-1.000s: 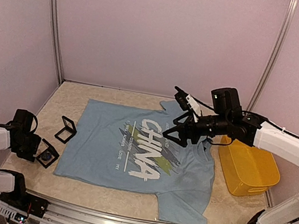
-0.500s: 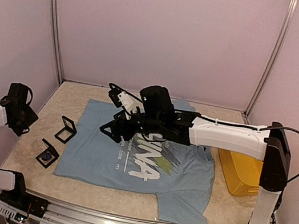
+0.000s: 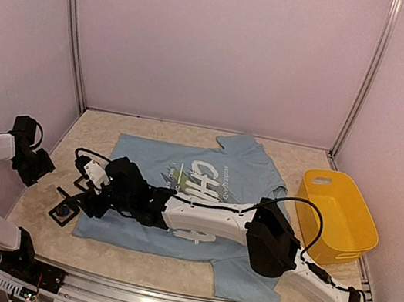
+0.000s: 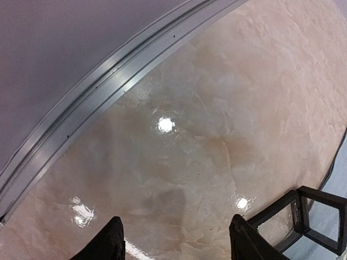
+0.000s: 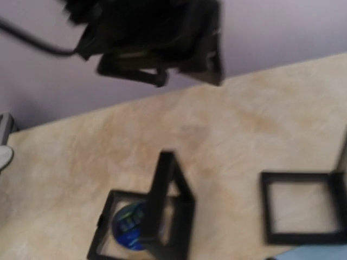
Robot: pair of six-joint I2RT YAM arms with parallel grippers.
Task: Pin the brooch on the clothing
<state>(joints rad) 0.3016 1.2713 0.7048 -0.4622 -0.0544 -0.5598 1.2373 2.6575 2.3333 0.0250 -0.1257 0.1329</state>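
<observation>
At the left edge of the table [image 4: 206, 119]: the brooch [image 5: 129, 225] lies in the base of an open black case [image 5: 104, 221], just beside the left border of the shirt [image 3: 145, 161] and not on the cloth.
Just changed, right arm: a second ago it hung over the far right side of the shirt. It has swept across the chest lettering and now stretches low over the cloth, with the right fingers [image 3: 88, 200] just beside the case.
Just changed, left arm: a second ago it was at the case. It has drawn back toward the left wall and is now apart from it.
Left fingers [image 4: 113, 241]: spread apart with nothing between them, over bare table near an empty frame [image 4: 309, 216].
Right fingers, state: cannot tell, since they are too dark from above and outside their own camera's view.
Meaning for the task: the pickup seems to have passed to the right arm. The brooch is not yet grasped and pinning has not begun.
Brooch facing: blue face up, lying flat.
Brooch long axis: none, as it is round. The lid [image 5: 165, 173] of the case stands upright beside it and partly hems in a reach from above.
</observation>
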